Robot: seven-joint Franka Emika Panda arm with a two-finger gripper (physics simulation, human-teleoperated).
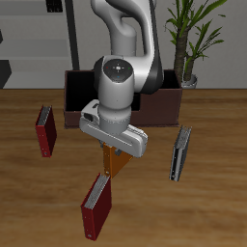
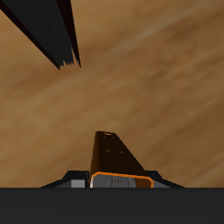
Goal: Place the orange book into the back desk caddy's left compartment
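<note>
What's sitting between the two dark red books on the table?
In the exterior view, only the gripper holding the thin orange book hangs between the dark red books; the wooden table there looks bare.

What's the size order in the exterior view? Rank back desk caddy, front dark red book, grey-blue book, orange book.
back desk caddy
front dark red book (nearest camera, so unsure)
grey-blue book
orange book (partly hidden)
</note>
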